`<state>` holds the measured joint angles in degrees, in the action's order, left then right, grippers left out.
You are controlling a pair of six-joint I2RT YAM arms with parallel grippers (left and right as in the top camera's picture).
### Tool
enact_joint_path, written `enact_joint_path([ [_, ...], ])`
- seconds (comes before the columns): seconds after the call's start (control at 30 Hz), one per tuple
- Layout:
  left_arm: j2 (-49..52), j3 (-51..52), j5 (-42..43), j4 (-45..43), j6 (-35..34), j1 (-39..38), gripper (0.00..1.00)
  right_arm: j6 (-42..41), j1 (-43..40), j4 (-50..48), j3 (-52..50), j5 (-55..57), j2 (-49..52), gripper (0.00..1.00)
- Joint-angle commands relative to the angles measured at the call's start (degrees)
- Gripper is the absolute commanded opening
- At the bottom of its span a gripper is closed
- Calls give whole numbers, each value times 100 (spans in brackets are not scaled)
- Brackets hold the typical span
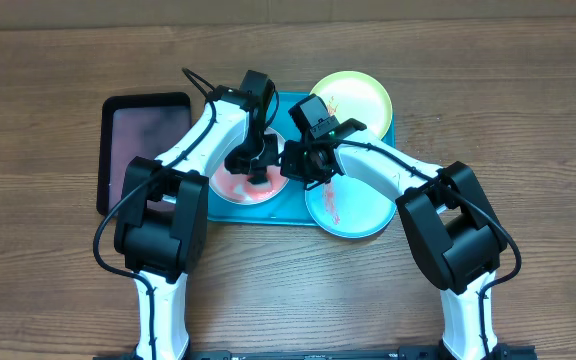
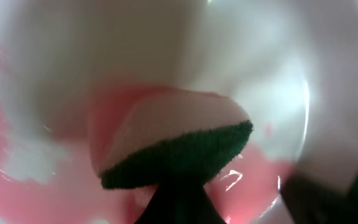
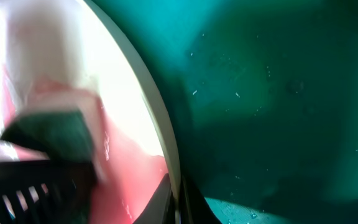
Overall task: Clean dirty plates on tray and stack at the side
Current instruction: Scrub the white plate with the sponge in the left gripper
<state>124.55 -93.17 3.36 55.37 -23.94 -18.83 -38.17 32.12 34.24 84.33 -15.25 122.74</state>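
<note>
The wooden surface (image 1: 48,80) carries everything. At its centre lies the turquoise tray (image 1: 288,211), and a smaller black tray (image 1: 148,135) with a pinkish inside sits just beside it at 9 o'clock.

All three plates are on the turquoise tray. The yellow-green plate (image 1: 353,95) is at 1 o'clock, marked with a thin red-orange smear. The light blue plate (image 1: 353,210) is at 5 o'clock with a red-orange streak, and its edge hangs over the tray's near rim. The white plate (image 1: 240,188) is at 8 o'clock, its bowl washed with pink liquid.

The left pincer (image 1: 256,168) is closed tight on a sponge (image 2: 179,146) and presses it onto the white plate (image 2: 278,56). The sponge has a dark green scouring face and a pale, pink-stained foam body.

The right pincer (image 1: 303,170) is at the white plate's 3 o'clock edge. In the right wrist view its jaws are clamped on the rim of that plate (image 3: 123,93), with the bare tray (image 3: 278,93) beyond and the blurred sponge (image 3: 51,134) inside the plate.
</note>
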Motion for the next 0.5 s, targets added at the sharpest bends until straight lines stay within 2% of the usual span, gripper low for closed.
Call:
enact_joint_path([
  [0.0, 472, -140, -1604, -361, -752, 125, 4, 66, 39, 103, -35, -157, 81, 4],
  [0.27, 472, -455, -2953, 101, -1303, 55, 4, 66, 39, 101, -35, -138, 81, 4],
  [0.37, 472, -455, -2846, 446, -1259, 24, 4, 66, 39, 101, -35, -136, 81, 4],
  [0.47, 472, -455, -2181, 855, -645, -9, 4, 66, 39, 101, -35, -138, 81, 4],
])
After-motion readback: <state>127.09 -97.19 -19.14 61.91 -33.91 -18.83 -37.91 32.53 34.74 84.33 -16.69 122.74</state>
